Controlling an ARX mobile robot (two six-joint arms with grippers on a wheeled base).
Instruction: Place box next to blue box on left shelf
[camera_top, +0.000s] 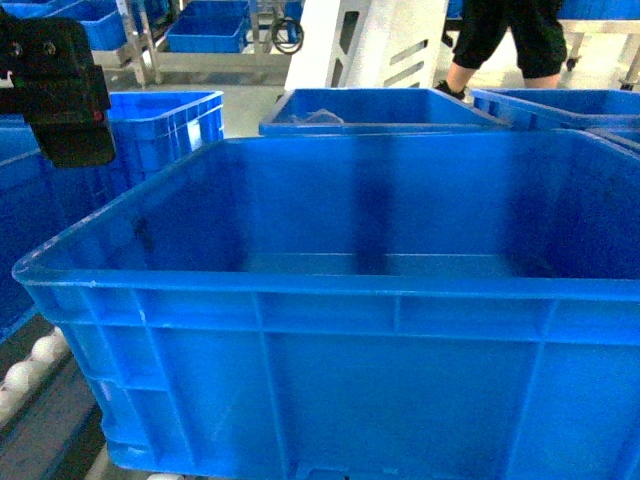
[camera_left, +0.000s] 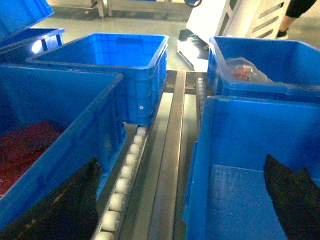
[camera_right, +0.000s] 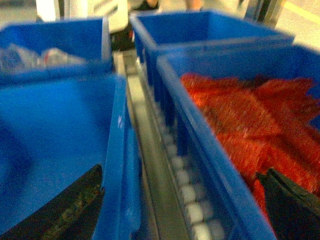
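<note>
Now lower the box (camera_top: 380, 300) squarely onto the left shelf (camera_left: 170, 165) rollers, between both grippers; left gripper (camera_left: 180, 200) and right gripper (camera_right: 180, 205) straddling its side walls, clamping unclear.

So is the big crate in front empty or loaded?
Empty: the crate shows only its smooth blue floor and inner walls in the head view.
</note>
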